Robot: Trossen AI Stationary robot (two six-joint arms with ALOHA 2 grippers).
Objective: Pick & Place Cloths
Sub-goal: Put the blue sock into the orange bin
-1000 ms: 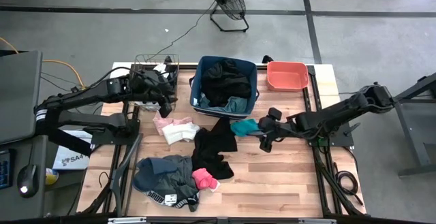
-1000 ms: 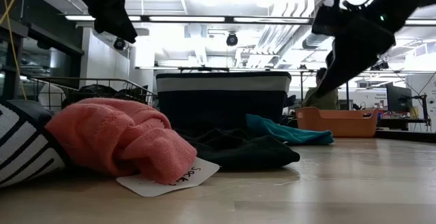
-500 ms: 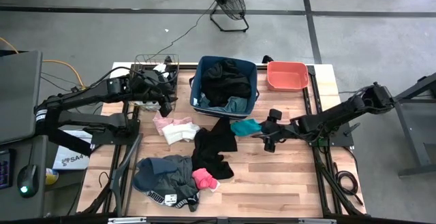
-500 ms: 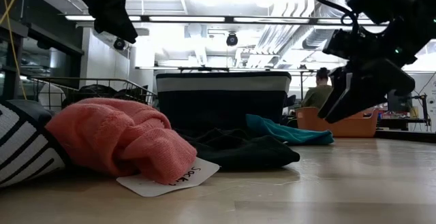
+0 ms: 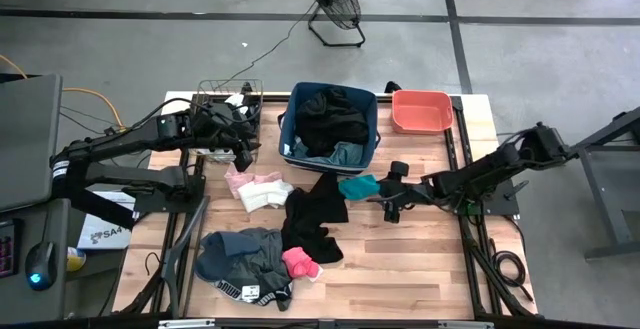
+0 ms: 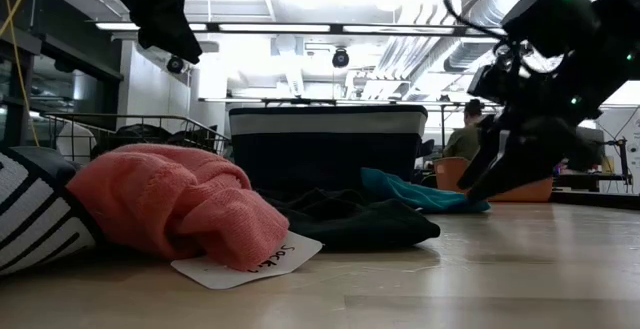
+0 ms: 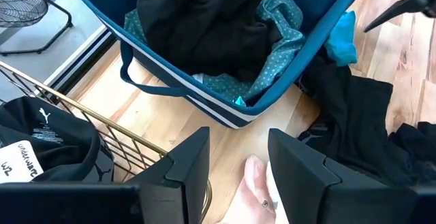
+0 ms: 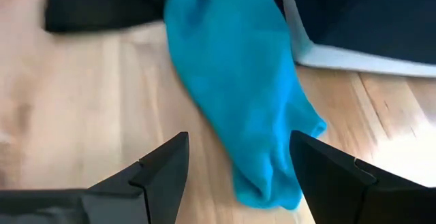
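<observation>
The teal cloth [image 5: 359,185] lies flat on the table just right of the black cloth [image 5: 318,214]. My right gripper [image 5: 385,195] is low at its right end and open; in the right wrist view the fingers [image 8: 160,173] stand on either side of the teal cloth's end [image 8: 262,176], not touching it. My left gripper [image 5: 243,146] hangs open in the air between the wire basket [image 5: 228,101] and the blue bin [image 5: 296,134], above the pale pink cloth [image 7: 255,183]. More cloths lie near the table's front: bright pink [image 5: 300,262] and grey [image 5: 243,252].
The blue bin's wall [image 7: 225,112] holds black and dotted teal garments. The coral tub [image 5: 421,111] stands at the far right. The wire basket holds a black garment [image 7: 48,132]. Bare wood lies at the table's near right. In the low view a person [image 6: 468,137] sits far behind.
My right gripper has come down a little, to just over the table's surface, beside the teal cloth's right end. The left arm and the cloths have kept still.
</observation>
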